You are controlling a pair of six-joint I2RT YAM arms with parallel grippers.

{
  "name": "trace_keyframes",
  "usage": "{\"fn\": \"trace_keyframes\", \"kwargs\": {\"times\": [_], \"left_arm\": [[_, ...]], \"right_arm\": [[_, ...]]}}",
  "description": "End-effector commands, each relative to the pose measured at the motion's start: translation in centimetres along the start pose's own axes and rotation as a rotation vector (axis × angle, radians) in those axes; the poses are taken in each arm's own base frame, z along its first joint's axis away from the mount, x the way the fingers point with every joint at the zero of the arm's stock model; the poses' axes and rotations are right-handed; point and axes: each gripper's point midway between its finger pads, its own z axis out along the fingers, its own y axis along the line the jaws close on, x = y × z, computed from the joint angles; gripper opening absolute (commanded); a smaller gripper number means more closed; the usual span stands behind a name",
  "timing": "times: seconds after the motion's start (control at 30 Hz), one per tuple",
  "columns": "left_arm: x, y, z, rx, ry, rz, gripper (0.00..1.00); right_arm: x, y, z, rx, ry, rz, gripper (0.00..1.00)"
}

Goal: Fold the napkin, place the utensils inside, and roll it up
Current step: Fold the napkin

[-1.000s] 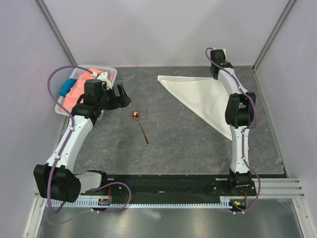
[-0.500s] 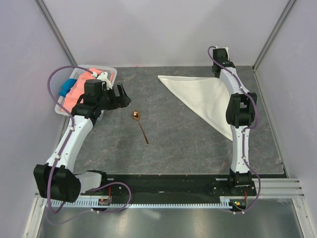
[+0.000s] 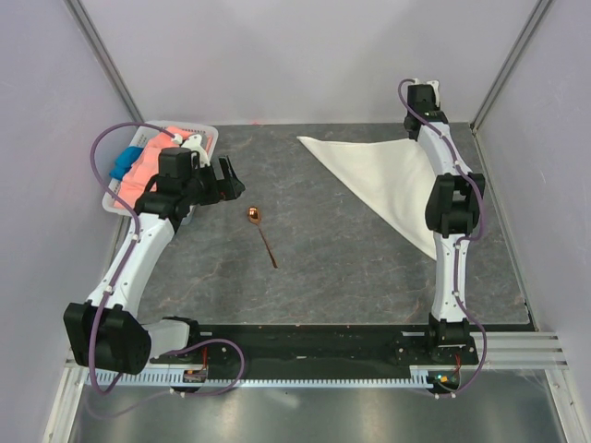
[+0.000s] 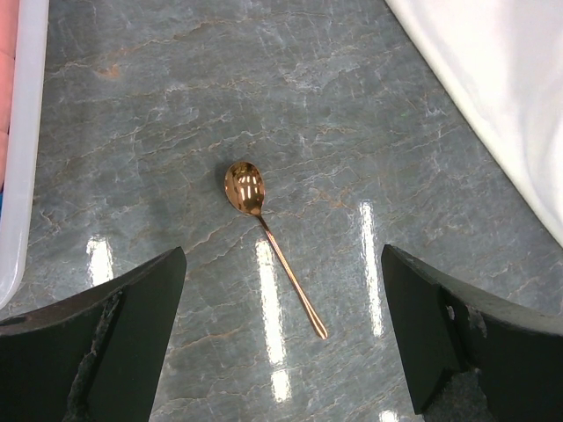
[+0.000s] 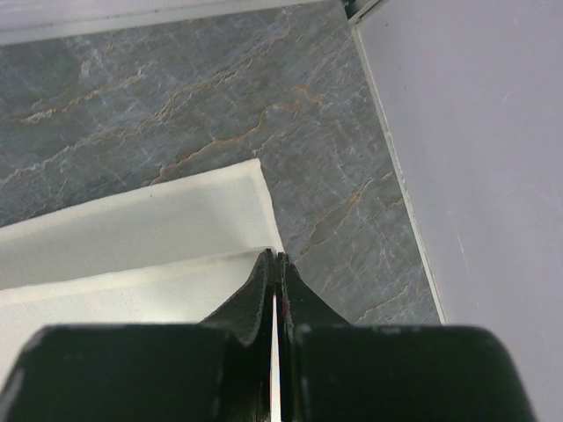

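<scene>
— so how far along is it?
— early, i'd judge. the napkin [image 3: 383, 175] lies as a triangle at the far right of the tabletop [image 3: 351, 268], the first fold still being made. the right claw [image 5: 276, 264] is pinched shut on its far corner. loading and rolling are left.
— and the spoon [image 3: 261, 235]?
— bare on the tabletop, left of the napkin and apart from it, bowl toward the far side, handle running near and slightly right. the left claw [image 3: 231, 178] hovers wide open, holding nothing.
</scene>
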Motion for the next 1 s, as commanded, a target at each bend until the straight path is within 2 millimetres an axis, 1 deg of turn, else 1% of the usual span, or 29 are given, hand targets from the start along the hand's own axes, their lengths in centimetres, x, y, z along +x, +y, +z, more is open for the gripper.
{"fn": "trace_keyframes", "kwargs": {"times": [0.0,0.2,0.37,0.43,0.63,0.77,0.97], "left_arm": [[-0.6,0.3,0.2,-0.005,-0.023,0.015,1.0],[-0.5,0.2,0.3,-0.002,-0.017,0.014,1.0],[-0.5,0.3,0.3,-0.004,-0.016,0.015,1.0],[-0.4,0.4,0.4,-0.009,-0.015,0.015,1.0],[-0.4,0.4,0.4,-0.008,-0.011,0.016,1.0],[-0.5,0.3,0.3,-0.006,-0.015,0.015,1.0],[-0.5,0.3,0.3,-0.004,-0.015,0.015,1.0]], "right_arm": [[-2.4,-1.6,0.1,0.044,-0.059,0.047,0.0],[-2.4,-1.5,0.3,0.034,-0.064,0.046,0.0],[-1.8,-1.4,0.9,0.048,-0.05,0.039,0.0],[-1.5,-1.7,1.1,0.063,-0.043,0.04,0.0],[-2.3,-2.4,0.7,0.08,-0.065,0.05,0.0],[-2.7,-2.4,0.9,0.077,-0.075,0.045,0.0],[-1.8,-2.1,1.7,0.079,-0.057,0.038,0.0]]}}
